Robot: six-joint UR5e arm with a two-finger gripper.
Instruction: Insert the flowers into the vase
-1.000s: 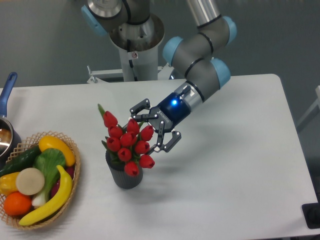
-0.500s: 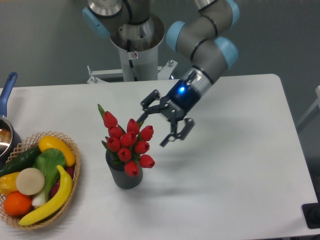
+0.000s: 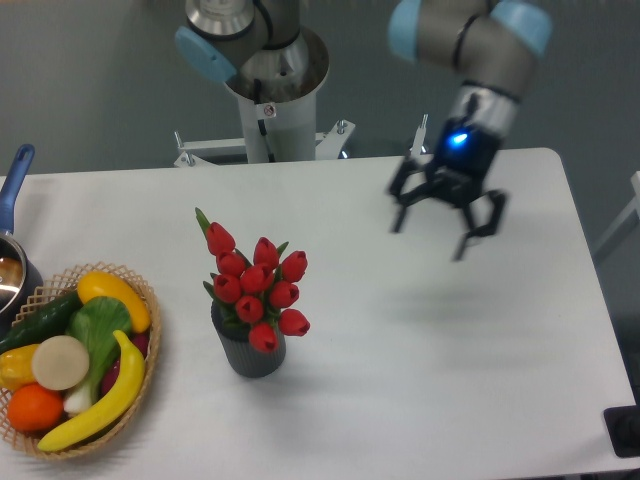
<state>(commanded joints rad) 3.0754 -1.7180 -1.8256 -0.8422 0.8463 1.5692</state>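
Gripper (image 3: 432, 230): upper right of the frame, hanging above the table with its fingers pointing down. The jaws are spread wide and hold nothing; it touches no object. A blue light glows on the wrist just above it.
Fingers (image 3: 398, 216): dark and somewhat blurred, so their tips are hard to make out exactly.
Arm (image 3: 470, 40): grey tube with pale blue joint caps, cut off by the top edge of the frame.
Flowers (image 3: 256, 285): left of centre, a tight bunch of red tulip buds standing upright in the vase, the heads spreading wider than its mouth. One bud on the left rises higher than the rest. The stems are hidden inside the vase.
Vase (image 3: 254, 352): small, dark grey, ribbed, upright on the table just right of the basket and well apart from the gripper. Its mouth is covered by leaves and buds.
Basket (image 3: 143, 365): lower left, wicker, filled with fruit and vegetables, among them a banana (image 3: 105, 393) and an orange (image 3: 34, 407). Its left side is cut off by the frame edge.
Pot (image 3: 14, 268): far left edge, metal, with a blue handle pointing up; only a sliver shows.
Table (image 3: 450, 370): white, filling most of the frame.
Base (image 3: 268, 70): the robot's mount, top centre, behind the table.
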